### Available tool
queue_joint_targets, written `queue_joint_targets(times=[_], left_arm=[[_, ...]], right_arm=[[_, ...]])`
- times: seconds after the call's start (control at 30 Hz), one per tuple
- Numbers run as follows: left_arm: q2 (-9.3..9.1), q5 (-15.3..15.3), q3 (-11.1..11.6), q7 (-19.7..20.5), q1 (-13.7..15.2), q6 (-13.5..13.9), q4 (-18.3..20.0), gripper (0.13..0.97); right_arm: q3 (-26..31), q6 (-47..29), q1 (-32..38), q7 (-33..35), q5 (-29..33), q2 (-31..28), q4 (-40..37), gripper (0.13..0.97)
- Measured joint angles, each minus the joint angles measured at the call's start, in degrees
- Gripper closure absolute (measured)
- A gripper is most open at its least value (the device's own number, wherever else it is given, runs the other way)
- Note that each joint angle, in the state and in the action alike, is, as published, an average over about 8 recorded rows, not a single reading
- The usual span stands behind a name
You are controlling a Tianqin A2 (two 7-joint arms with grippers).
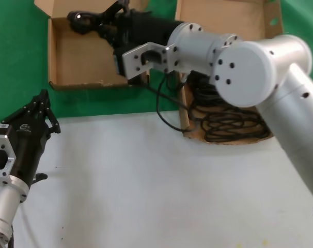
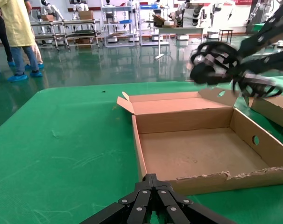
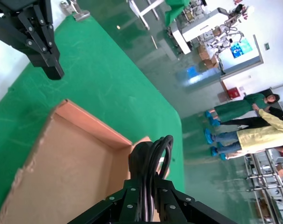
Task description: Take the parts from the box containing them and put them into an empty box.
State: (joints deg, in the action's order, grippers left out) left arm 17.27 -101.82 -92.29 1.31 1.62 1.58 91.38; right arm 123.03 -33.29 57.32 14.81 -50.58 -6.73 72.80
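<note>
Hiding the right tool (image 1: 102, 23): its own arm (image 1: 208, 49)

**Right hand holds cord bundle over low box**

Right hand (image 1: 102, 20), upper centre of frame, clamped on a coiled black power cord (image 1: 81, 21), above the back of the wide low-walled box (image 1: 76, 62) at upper left. Box floor bare. Box with tall green-marked flap (image 1: 234, 18) at upper right, more cords (image 1: 231, 121) inside, partly hidden by right arm. Left hand (image 1: 40, 111) at left edge, fingers above green cloth.
</note>
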Motion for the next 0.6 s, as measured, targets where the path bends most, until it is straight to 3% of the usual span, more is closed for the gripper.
queue_joint_targets(times=[0.33,0.6], left_arm=[[0.00,0.0,0.0,0.0,0.0,0.0,0.0,0.952],[0.00,0.0,0.0,0.0,0.0,0.0,0.0,0.952]], right_arm=[[1.5,5.7,1.2,6.3,-4.0,3.7,-10.4,0.852],[0.3,8.0,1.2,7.0,-4.5,3.8,-11.8,0.810]])
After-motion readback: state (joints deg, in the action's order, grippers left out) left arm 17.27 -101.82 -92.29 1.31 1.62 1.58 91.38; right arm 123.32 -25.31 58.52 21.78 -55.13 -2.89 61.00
